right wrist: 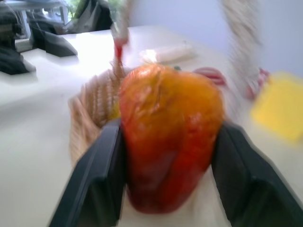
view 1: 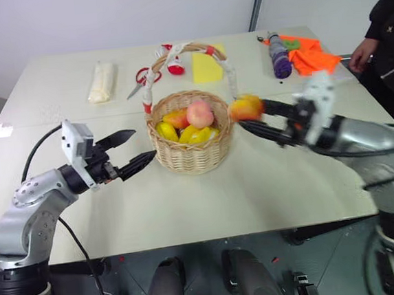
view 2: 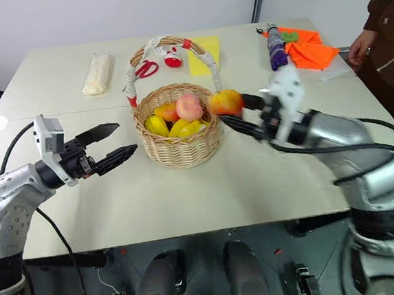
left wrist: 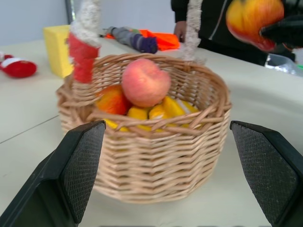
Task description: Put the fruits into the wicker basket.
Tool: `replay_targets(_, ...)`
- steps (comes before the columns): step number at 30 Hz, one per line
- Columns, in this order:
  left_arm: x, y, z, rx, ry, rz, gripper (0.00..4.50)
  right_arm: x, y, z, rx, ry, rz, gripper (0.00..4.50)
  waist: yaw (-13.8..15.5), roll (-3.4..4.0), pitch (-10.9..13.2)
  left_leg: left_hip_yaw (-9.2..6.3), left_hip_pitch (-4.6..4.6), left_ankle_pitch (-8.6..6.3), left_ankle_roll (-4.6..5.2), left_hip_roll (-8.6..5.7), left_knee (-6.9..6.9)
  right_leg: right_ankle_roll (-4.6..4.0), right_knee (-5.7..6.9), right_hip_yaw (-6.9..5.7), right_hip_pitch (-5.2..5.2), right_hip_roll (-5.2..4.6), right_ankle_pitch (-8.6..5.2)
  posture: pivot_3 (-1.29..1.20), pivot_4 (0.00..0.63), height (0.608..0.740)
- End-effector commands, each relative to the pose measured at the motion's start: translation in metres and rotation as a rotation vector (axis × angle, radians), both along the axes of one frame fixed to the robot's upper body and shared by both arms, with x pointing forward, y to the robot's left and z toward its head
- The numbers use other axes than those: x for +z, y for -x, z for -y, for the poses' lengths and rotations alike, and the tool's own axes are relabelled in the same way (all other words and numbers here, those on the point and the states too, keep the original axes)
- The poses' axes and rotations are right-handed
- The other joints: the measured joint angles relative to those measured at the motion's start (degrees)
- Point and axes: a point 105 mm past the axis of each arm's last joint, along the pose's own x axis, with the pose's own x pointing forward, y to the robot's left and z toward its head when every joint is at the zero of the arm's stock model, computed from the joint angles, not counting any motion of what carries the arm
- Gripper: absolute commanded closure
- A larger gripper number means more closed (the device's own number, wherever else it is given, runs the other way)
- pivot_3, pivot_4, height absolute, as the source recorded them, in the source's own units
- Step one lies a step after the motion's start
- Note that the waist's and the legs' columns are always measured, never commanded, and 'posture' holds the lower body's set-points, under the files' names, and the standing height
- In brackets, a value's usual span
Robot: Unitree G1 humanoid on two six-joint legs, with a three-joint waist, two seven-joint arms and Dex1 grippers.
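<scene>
The wicker basket [view 1: 191, 156] stands mid-table, its cloth-wrapped handle [view 1: 228, 69] arching over it. A pinkish peach [view 1: 199, 113] lies inside on top of the other contents. My right gripper [view 1: 250, 119] is shut on a red-and-yellow apple-like fruit [view 1: 246, 107], held in the air just beside the basket's right rim. In the right wrist view that fruit [right wrist: 170, 142] is squeezed between both black fingers [right wrist: 97, 184]. My left gripper [view 1: 144, 144] hovers open just left of the basket, pointing at it, with nothing between its fingers [left wrist: 80, 170].
Yellow bananas [view 1: 196, 135] and a red-orange mango [view 1: 176, 118] also lie in the basket. Behind it are red scissors [view 1: 146, 76], a yellow pad [view 1: 207, 67], a white roll [view 1: 101, 81], a purple umbrella [view 1: 280, 54] and orange cloth [view 1: 310, 55]. A person [view 1: 387, 27] stands at the far right.
</scene>
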Motion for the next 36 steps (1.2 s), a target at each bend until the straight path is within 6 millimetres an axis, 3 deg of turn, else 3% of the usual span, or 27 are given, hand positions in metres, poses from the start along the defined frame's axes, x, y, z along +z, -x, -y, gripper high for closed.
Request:
replay_targets(1, 0.011, 0.004, -0.001, 0.008, -0.001, 0.06, 0.0, 0.005, -0.018, -0.02, -0.102, -0.01, -0.002, 2.52, 0.5, 0.0, 0.0, -0.01, -0.06, 0.0, 0.0, -0.01, -0.01, 0.01, 0.0, 0.0, -0.07, -0.02, -0.01, 0.0, 0.15, 0.74)
replay_targets(5, 0.008, 0.005, 0.004, 0.016, 0.013, 0.064, 0.0, -0.005, -0.028, -0.04, -0.118, 0.004, -0.04, 2.52, 0.6, -0.01, 0.0, 0.01, -0.21, 0.0, -0.01, -0.12, -0.04, 0.09, -0.08, 0.0, -0.11, -0.24, -0.02, 0.0, 0.15, 0.74)
replay_targets(10, 0.009, 0.007, 0.008, 0.007, 0.031, 0.076, 0.0, 0.003, -0.023, -0.037, -0.106, -0.001, 0.009, 0.12, 0.4, -0.01, 0.0, 0.1, -0.25, 0.0, 0.0, -0.15, -0.03, 0.15, -0.18, 0.02, -0.1, -0.3, 0.01, 0.0, 0.15, 0.74)
replay_targets(15, 0.009, 0.009, 0.012, -0.013, 0.043, 0.084, 0.0, 0.015, 0.005, -0.024, 0.005, -0.009, 0.107, 0.04, 0.4, -0.02, 0.0, 0.08, -0.19, 0.0, 0.0, -0.1, -0.04, 0.11, -0.15, -0.01, -0.1, -0.18, -0.01, 0.0, 0.15, 0.74)
replay_targets(19, 0.011, 0.012, 0.019, -0.05, 0.065, 0.096, 0.0, 0.006, 0.018, 0.007, 0.014, -0.029, 0.059, 0.04, 0.4, -0.02, 0.0, 0.05, -0.19, 0.0, 0.0, -0.09, -0.05, 0.22, -0.16, -0.02, -0.06, -0.16, 0.01, 0.0, 0.15, 0.74)
replay_targets(23, 0.009, 0.014, 0.028, -0.091, 0.077, 0.089, 0.0, -0.003, -0.004, 0.039, -0.173, -0.066, 0.015, 0.04, 0.0, -0.01, 0.0, 0.14, -0.08, 0.0, 0.0, -0.09, -0.03, 0.09, -0.11, 0.04, -0.04, -0.15, -0.01, 0.0, 0.15, 0.74)
replay_targets(29, 0.011, 0.012, 0.038, -0.123, 0.083, 0.096, 0.0, -0.006, -0.05, 0.046, -0.365, -0.142, -0.01, 0.04, 0.0, -0.01, 0.0, 0.12, -0.03, 0.0, 0.0, -0.03, -0.04, 0.05, 0.0, 0.04, -0.07, -0.02, 0.0, 0.0, 0.15, 0.74)
replay_targets(32, 0.013, 0.014, 0.041, -0.131, 0.086, 0.103, 0.0, -0.007, -0.056, 0.043, -0.359, -0.2, -0.04, 0.81, 0.1, -0.01, 0.0, 0.11, -0.06, 0.0, 0.0, -0.03, -0.06, 0.1, -0.01, 0.05, -0.08, -0.03, -0.01, 0.0, 0.15, 0.74)
replay_targets(36, 0.01, 0.017, 0.043, -0.132, 0.088, 0.099, 0.0, -0.002, -0.05, 0.037, -0.308, -0.247, -0.04, 2.86, 0.3, 0.0, 0.0, 0.1, -0.12, -0.01, 0.02, -0.06, -0.08, 0.29, -0.04, 0.04, -0.1, -0.09, 0.06, 0.0, 0.15, 0.74)
